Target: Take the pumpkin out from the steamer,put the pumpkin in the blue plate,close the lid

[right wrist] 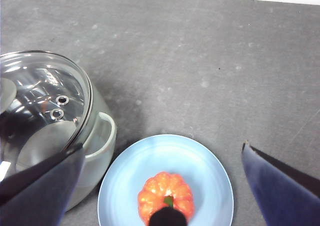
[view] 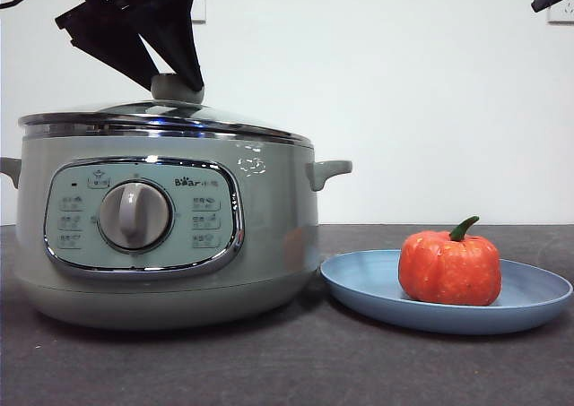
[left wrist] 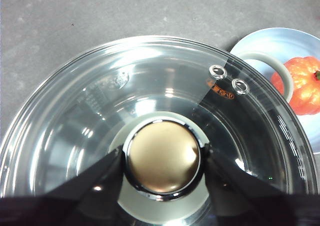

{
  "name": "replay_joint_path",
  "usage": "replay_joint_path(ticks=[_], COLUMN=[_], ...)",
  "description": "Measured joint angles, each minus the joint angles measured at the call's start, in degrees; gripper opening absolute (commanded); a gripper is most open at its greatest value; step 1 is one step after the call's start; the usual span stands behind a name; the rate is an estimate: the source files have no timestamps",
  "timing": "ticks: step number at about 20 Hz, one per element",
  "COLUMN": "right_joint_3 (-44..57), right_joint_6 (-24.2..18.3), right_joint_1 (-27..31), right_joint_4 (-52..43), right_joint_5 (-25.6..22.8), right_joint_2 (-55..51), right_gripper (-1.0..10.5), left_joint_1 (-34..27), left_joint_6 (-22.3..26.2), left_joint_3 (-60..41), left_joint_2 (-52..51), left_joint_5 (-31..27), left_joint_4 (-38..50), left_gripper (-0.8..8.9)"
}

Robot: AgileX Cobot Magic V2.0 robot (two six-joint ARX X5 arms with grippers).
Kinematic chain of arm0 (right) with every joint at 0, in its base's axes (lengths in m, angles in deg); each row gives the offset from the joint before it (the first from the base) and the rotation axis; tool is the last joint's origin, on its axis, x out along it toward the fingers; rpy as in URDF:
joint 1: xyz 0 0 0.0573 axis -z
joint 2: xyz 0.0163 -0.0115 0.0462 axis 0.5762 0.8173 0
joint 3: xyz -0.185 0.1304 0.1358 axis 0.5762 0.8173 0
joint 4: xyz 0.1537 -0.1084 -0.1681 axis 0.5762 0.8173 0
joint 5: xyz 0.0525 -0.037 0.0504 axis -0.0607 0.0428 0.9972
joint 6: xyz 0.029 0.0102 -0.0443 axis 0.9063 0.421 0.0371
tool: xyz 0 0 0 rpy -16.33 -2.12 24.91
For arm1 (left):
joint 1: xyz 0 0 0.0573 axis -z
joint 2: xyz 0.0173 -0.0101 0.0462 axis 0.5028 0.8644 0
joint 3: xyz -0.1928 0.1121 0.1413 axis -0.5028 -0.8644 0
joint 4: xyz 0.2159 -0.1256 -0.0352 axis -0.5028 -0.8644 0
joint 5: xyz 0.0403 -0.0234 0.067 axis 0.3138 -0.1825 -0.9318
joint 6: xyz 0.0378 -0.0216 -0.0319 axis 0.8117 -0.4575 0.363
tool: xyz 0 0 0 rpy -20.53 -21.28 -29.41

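Already out: ribbed orange-red toy pumpkin (view: 449, 268) on matte light-blue round plate (view: 359, 285). Domed glass lid (view: 166, 119) seated on sage-green steamer (view: 269, 245), knob clasped by left gripper (left wrist: 162, 158); only release left. Right gripper (right wrist: 165, 186) spread wide above.

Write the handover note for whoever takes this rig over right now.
Left gripper: jaws on either side of the lid knob, close against it; lid sits on the steamer.
Right gripper: open, raised above the blue plate.
Pumpkin: upright on the plate, beside the steamer.
Done: pumpkin out and plated, lid seated.
Left: release the knob, withdraw the left arm.
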Motion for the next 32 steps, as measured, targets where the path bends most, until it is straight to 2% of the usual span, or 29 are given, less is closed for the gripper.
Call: replay_joint_path(ticks=[6, 10, 11, 12, 14, 17, 21, 26, 32], right_joint_3=[0.0, 0.0, 0.0, 0.0, 0.0, 0.0, 6.1, 16.3, 20.3], right_joint_6=[0.0, 0.0, -0.1, -0.1, -0.3, -1.9, -2.8, -3.0, -2.2], right_joint_1=[0.0, 0.0, 0.0, 0.0, 0.0, 0.0, 0.0, 0.0, 0.0], right_joint_4=[0.0, 0.0, 0.0, 0.0, 0.0, -0.3, -9.0, -18.6, -19.7], right_joint_5=[0.0, 0.0, 0.0, 0.0, 0.0, -0.2, -0.2, -0.2, -0.2], right_joint_2=[0.0, 0.0, 0.0, -0.1, -0.5, -1.3, -7.0, -14.6, -18.6], right_gripper=[5.4, 5.3, 5.2, 4.5, 2.5, -0.2, -0.2, -0.2, -0.2], left_joint_1=[0.0, 0.0, 0.0, 0.0, 0.0, 0.0, 0.0, 0.0, 0.0], left_joint_6=[-0.6, -2.0, -2.2, -2.4, -2.4, -2.4, -2.4, -2.4, -4.0], left_joint_3=[0.0, 0.0, 0.0, 0.0, 0.0, 0.0, -4.6, -19.4, -29.4], left_joint_2=[-0.5, -8.3, -10.8, -12.9, -16.9, -21.3, -28.4, -40.4, -50.5], left_joint_5=[0.0, 0.0, 0.0, 0.0, 0.0, -1.3, -5.0, -9.7, -10.1], left_joint_4=[-0.1, -1.3, -1.8, -2.4, -3.7, -5.4, -1.5, 5.4, 9.0], left_gripper=[4.94, 4.83, 4.23, 3.27, -0.08, -0.08, -0.08, -0.08, -0.03])
